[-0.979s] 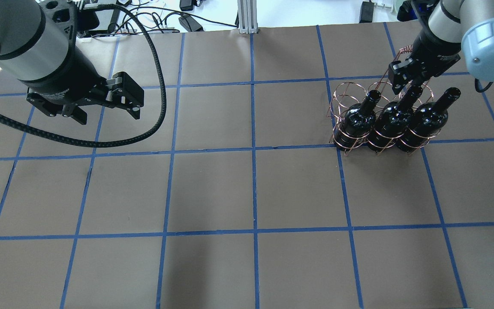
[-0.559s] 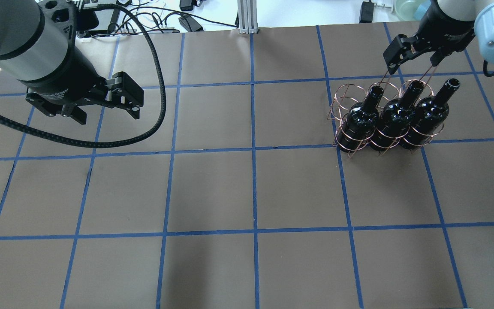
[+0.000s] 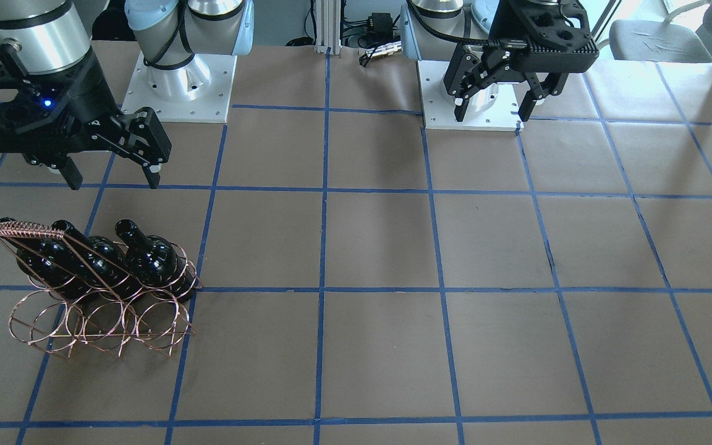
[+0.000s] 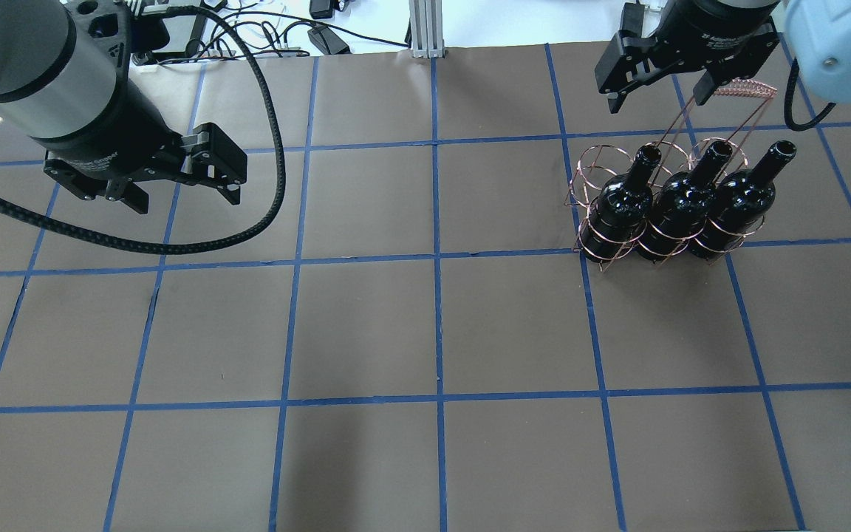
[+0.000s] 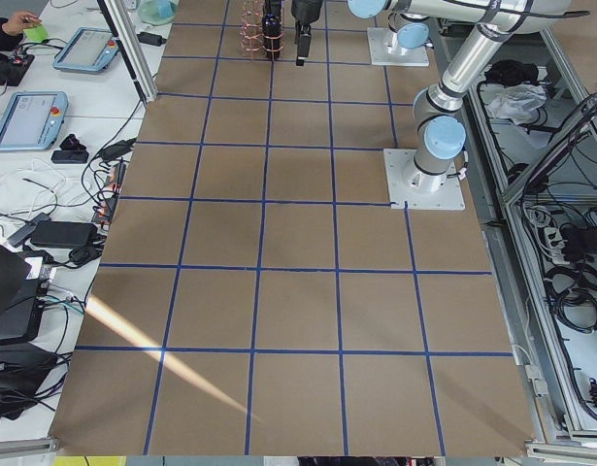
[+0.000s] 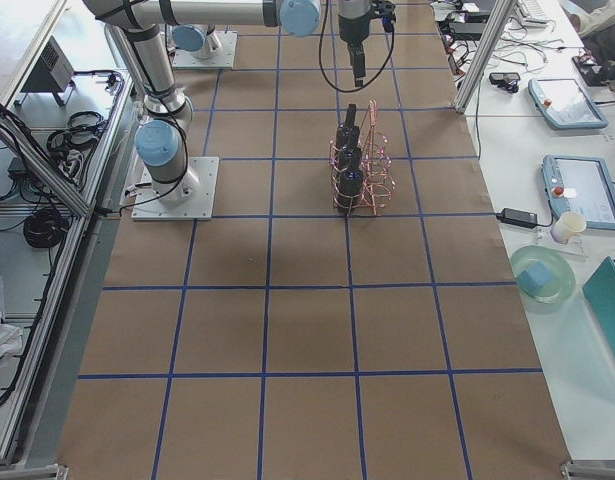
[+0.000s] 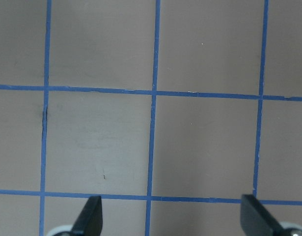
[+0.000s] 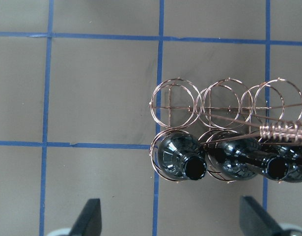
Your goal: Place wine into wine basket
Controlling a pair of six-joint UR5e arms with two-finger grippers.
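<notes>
Scene from the operators' side, near to far.

Nearest lies the brown paper-covered surface (image 3: pixel 381 346), ruled into squares by blue tape. On it stands the copper-coloured thin-wire wine basket (image 3: pixel 101 322), built as two rows of round rings. Its near row of three empty rings (image 8: pixel 229 103) holds nothing.

In the row behind, on the robot's side, stand three glossy black glass wine bottles (image 4: pixel 675 214), upright, one per ring, shoulder beside shoulder. Stacked rings encircle each body, which is why the bottles stay upright without support. The necks and lipped mouths rise free above the wire.

The coil-wrapped handle bar (image 4: pixel 744 90) sits high on slanted wire legs along the basket's length, leaving the ring mouths open from above.

Above the basket hangs the black two-finger right gripper (image 3: pixel 114 180), its fingers spread wide and holding nothing, clear of bottles and handle. Its wrist view looks straight down on the mouths. With all three bottles in view seated, the placing appears done, and the open fingers fit a release.

Farthest, well apart across the surface, the black two-finger left gripper (image 3: pixel 492 113) hovers over the taped paper. Its fingers are likewise wide and empty, and it is probably parked out of the way.

Writing: the bottles bear no label. Small white lettering on the gripper bodies is too small to read.
</notes>
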